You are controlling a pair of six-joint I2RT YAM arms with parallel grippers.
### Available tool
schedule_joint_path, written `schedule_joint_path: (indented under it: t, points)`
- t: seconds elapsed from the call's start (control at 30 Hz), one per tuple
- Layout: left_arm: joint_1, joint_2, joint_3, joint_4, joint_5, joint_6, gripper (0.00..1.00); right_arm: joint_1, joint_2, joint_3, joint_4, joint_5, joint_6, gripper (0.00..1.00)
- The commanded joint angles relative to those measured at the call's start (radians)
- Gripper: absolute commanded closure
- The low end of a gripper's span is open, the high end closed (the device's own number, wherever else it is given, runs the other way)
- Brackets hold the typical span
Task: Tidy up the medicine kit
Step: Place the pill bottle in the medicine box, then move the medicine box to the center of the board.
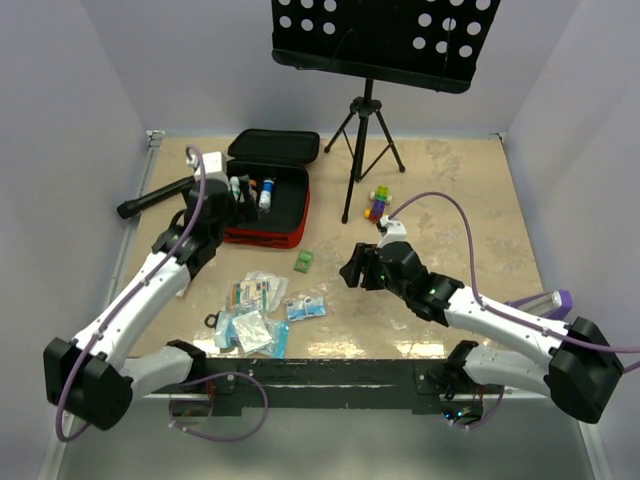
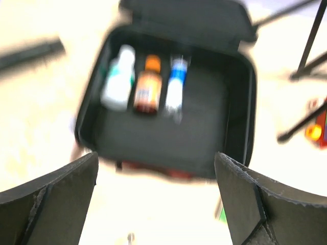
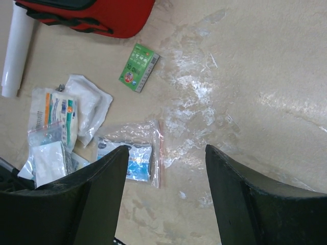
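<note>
The medicine kit (image 1: 283,215) lies open at the back left, a red case with black lining (image 2: 168,127) and its lid (image 1: 272,147) tipped back. Three bottles stand side by side in it: white (image 2: 118,79), brown with an orange cap (image 2: 147,89), and blue-and-white (image 2: 176,84). My left gripper (image 1: 222,205) hovers over the case's near left part, open (image 2: 156,158) and empty; its view is blurred. My right gripper (image 1: 352,272) is open (image 3: 167,150) above bare table, beside a blue packet in a clear zip bag (image 3: 134,159). A small green box (image 3: 139,67) lies near the case.
A heap of packets and pouches (image 1: 252,312) lies near the front left. A black flashlight (image 1: 155,197) rests left of the case. A music stand's tripod (image 1: 366,140) stands at the back centre, with coloured blocks (image 1: 378,203) beside it. A purple and pale object lies at the right.
</note>
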Motion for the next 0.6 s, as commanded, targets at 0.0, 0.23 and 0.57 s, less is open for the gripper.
schedule_joint_path:
  t: [0.0,0.23,0.57]
  points:
    - [0.004,-0.142,-0.189,-0.046,0.065,-0.144,0.02,-0.001,-0.006,0.045,0.079,-0.031,-0.007,0.34]
    - [0.004,-0.354,-0.343,-0.100,0.063,-0.236,0.03,0.002,0.224,0.270,0.090,0.047,-0.004,0.30]
    - [0.004,-0.473,-0.400,-0.175,0.050,-0.305,0.03,-0.001,0.847,0.850,-0.077,0.164,0.033,0.29]
